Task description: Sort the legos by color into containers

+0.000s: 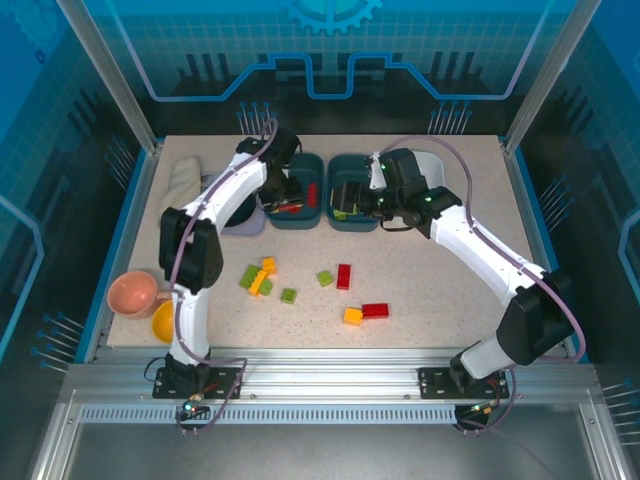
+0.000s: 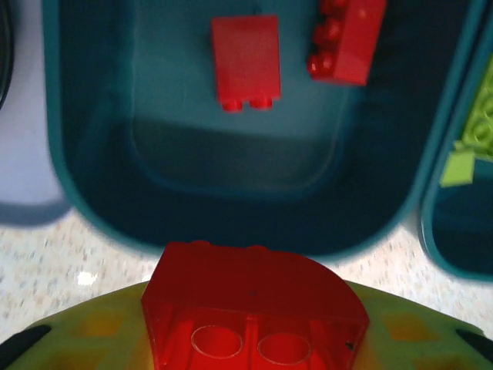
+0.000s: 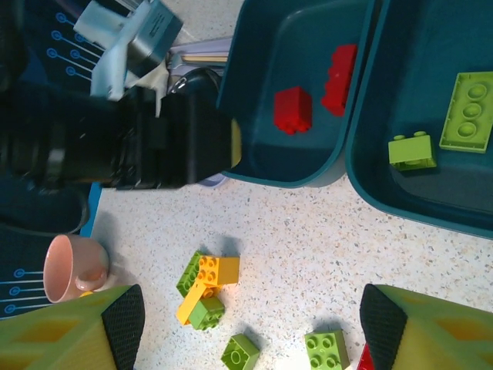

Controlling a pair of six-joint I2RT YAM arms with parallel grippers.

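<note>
1. The left gripper (image 2: 254, 343) pinches a red brick (image 2: 254, 285) between its fingers (image 2: 85, 335), hollow underside toward the wrist camera.
2. Just ahead of that gripper and below it sits a teal tray (image 2: 100, 177). It holds two red legos: one lying flat (image 2: 246, 60) and a second (image 2: 347, 38) just to its right.
3. To the right of the left gripper, just beside that tray, is a second teal tray (image 2: 454, 231) holding green legos (image 2: 477, 135).
4. The right gripper (image 3: 250, 327) is spread wide, with nothing between its fingers (image 3: 81, 331).
5. Both teal trays lie ahead of the right gripper. The one to its right holds a flat green plate (image 3: 466, 112) and a small green brick (image 3: 412, 150).
6. On the table (image 3: 323, 254) between the right fingers lie a green-and-yellow cluster (image 3: 204, 289) and two single green legos (image 3: 240, 353), (image 3: 327, 348).
7. In the top view, a red lego (image 1: 344, 276) and a red-and-orange pair (image 1: 366, 312) lie on the near side of both grippers.
8. The white tray (image 1: 437, 160) sits beyond the right gripper, partly behind its arm.
9. A pink cup (image 3: 73, 266) stands to the left of the right gripper.
</note>
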